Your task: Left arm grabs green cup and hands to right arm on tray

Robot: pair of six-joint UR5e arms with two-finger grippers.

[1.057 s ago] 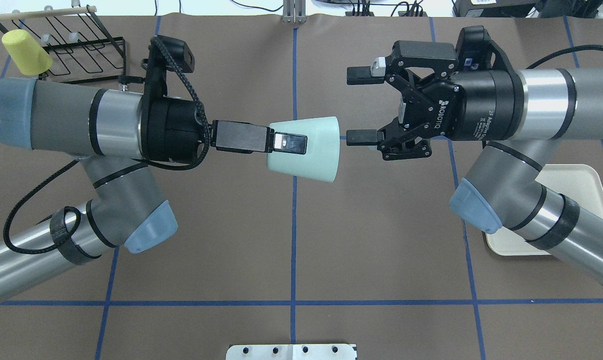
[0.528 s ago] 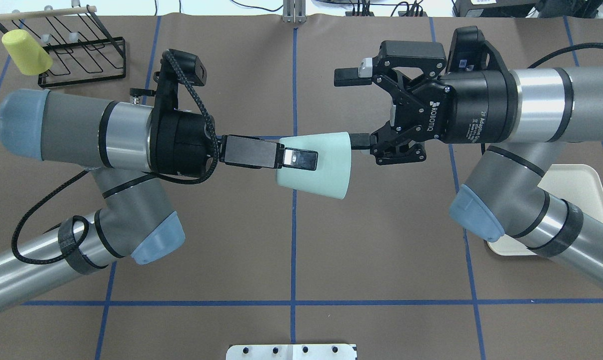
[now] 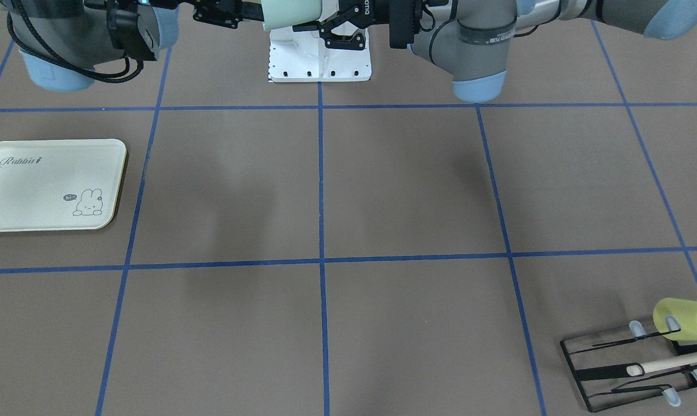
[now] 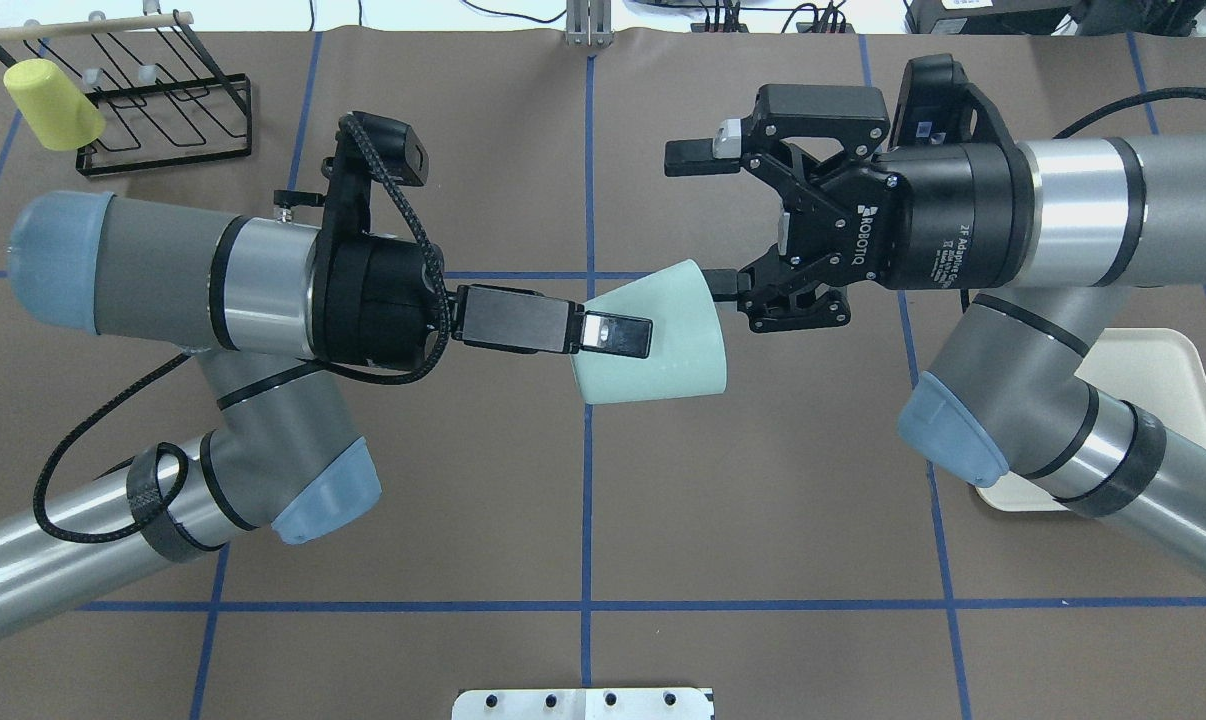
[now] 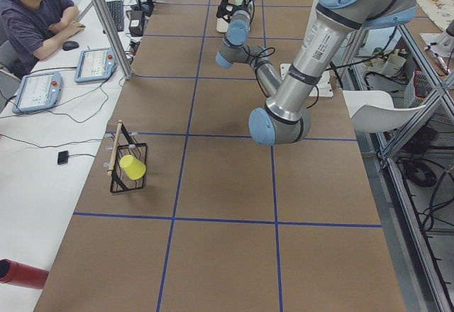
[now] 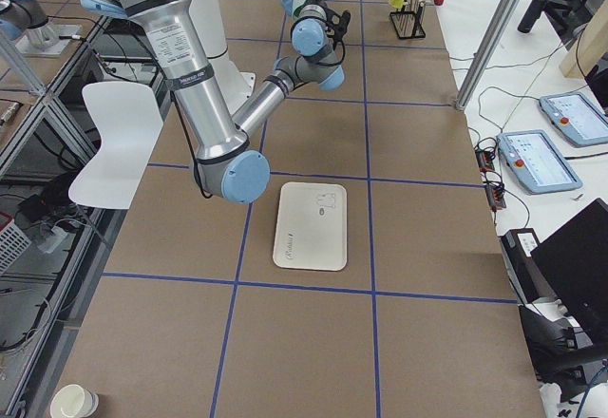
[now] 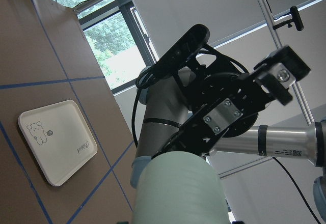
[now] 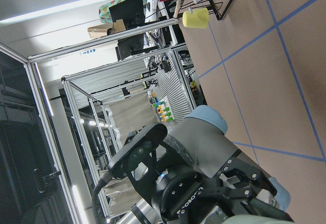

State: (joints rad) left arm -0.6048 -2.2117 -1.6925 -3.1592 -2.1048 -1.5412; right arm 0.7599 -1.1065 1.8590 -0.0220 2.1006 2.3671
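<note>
Sideways, green cup (image 4: 679, 345) sits clamped in left gripper (image 4: 641, 338)

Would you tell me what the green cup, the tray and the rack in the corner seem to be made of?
The green cup looks like matte plastic, with an even mint colour and a soft sheen. The tray seems to be smooth cream plastic or melamine, with printed lettering and a bunny. The rack is thin black wire, probably coated metal, topped by a pale rod that looks wooden.

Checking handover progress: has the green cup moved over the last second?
Yes. In the overhead view the green cup has shifted slightly rightward, still over the vertical blue tape line, toward the open right gripper.
</note>
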